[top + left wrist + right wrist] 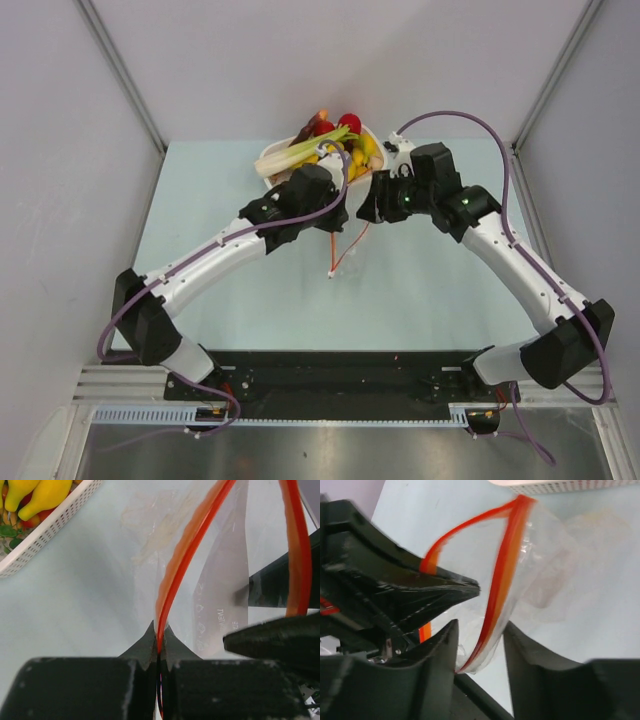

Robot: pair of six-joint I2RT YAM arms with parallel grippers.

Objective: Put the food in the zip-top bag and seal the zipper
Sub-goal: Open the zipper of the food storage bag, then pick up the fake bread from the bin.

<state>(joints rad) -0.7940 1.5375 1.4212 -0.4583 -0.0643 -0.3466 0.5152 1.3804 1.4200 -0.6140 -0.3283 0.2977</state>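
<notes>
Two tools meet at the zip-top bag (555, 565), which is held near the middle of the counter (420, 300), at 6 o'clock from the white basket (268, 160) where the food (42, 492) lies. The left tool (159, 652) is clenched on one lip of the zipper (182, 565). The right tool (480, 632) is not closed: its jaws stand apart with the other lip between them, running from 1 o'clock down to 7 o'clock, closer to the 9 o'clock side. We judge that the right tool must close on this lip, so that the mouth can be pulled wide.
</notes>
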